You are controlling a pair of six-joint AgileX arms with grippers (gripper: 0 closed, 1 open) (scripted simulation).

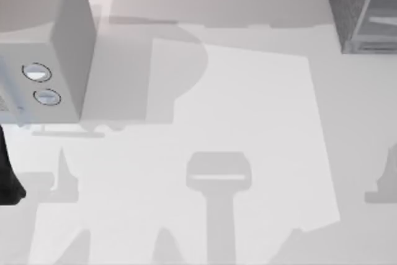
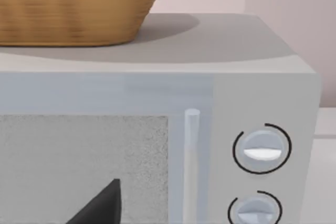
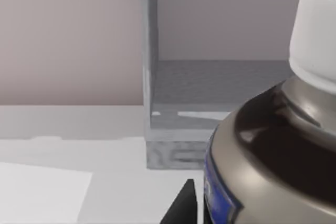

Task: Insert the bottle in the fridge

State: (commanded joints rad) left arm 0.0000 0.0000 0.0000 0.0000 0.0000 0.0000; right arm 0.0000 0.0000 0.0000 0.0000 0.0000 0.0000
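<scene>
Your right wrist view has the bottle [image 3: 273,145] up close, fridge [image 3: 210,108] behind it; claw state can't be told.

Three cameras: one overhead, one on each wrist.
The top view looks down at a slant on the table [image 1: 248,122], with the microwave [image 1: 56,48] at left and the fridge [image 1: 366,10] at far right. The left wrist view faces the microwave's front [image 2: 157,129] close up; the right wrist view looks level at the fridge [image 3: 210,98] past the very near bottle [image 3: 278,145].
</scene>
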